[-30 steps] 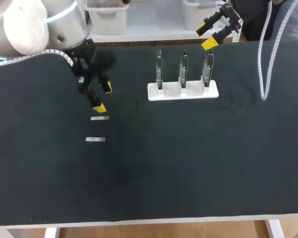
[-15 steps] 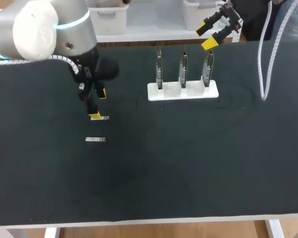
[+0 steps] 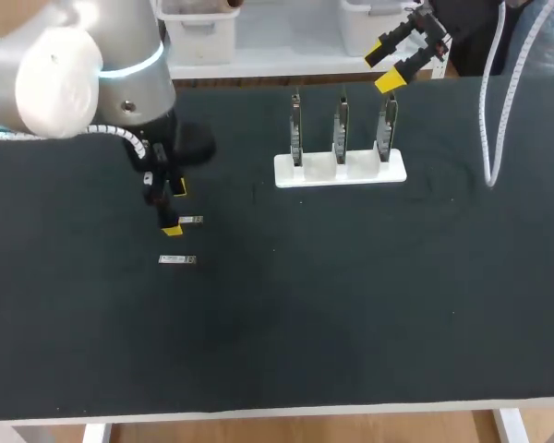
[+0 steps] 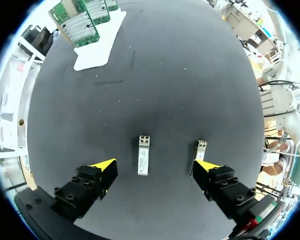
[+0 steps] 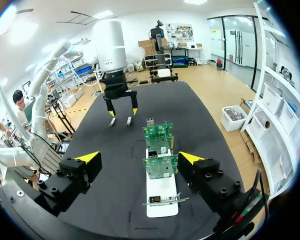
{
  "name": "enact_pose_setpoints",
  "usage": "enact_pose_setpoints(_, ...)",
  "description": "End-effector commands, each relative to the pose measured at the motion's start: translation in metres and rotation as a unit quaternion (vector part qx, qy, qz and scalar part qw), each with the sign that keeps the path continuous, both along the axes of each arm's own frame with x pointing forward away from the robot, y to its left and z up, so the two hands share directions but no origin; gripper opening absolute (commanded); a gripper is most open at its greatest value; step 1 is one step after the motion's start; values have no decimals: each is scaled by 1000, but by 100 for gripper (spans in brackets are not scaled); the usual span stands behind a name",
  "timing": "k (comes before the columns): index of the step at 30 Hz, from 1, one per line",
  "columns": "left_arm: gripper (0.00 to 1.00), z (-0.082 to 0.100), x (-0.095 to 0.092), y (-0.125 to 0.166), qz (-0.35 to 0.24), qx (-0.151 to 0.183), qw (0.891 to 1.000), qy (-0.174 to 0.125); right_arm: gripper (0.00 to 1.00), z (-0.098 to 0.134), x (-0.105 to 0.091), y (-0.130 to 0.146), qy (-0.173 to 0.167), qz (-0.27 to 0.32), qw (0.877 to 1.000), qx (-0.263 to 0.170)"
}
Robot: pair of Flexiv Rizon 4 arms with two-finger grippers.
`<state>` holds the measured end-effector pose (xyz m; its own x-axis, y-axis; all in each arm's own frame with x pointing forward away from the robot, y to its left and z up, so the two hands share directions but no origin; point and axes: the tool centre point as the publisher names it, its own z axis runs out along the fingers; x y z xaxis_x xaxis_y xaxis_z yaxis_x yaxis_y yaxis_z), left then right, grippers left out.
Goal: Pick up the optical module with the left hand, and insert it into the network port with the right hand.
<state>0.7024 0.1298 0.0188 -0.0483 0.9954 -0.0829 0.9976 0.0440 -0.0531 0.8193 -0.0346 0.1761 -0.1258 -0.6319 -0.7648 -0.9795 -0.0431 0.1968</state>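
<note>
Our left end effector hangs low over the table, left of centre, wide open and empty, so its fingers straddle the optical module: a slim silvery bar lying flat. A second module lies by one finger, perhaps touching. Our right end effector, open and empty, hangs upper right, ready above the boards.

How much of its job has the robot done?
Nothing is finished yet. The left gripper is open above one optical module lying on the table, not gripping it. Lifting it, passing it to the open right gripper and plugging it into a board are left.
</note>
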Motion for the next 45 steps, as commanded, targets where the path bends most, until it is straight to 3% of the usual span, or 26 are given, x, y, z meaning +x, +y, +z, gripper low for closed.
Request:
enact_pose_setpoints(1, 100, -2, -3, -2, 2, 2, 1000, -10, 100, 1, 8, 0, 243, 294, 923, 47)
enact_pose_setpoints(45, 100, -21, -2, -2, 24, 12, 1000, 3, 100, 1, 8, 0, 243, 294, 923, 47)
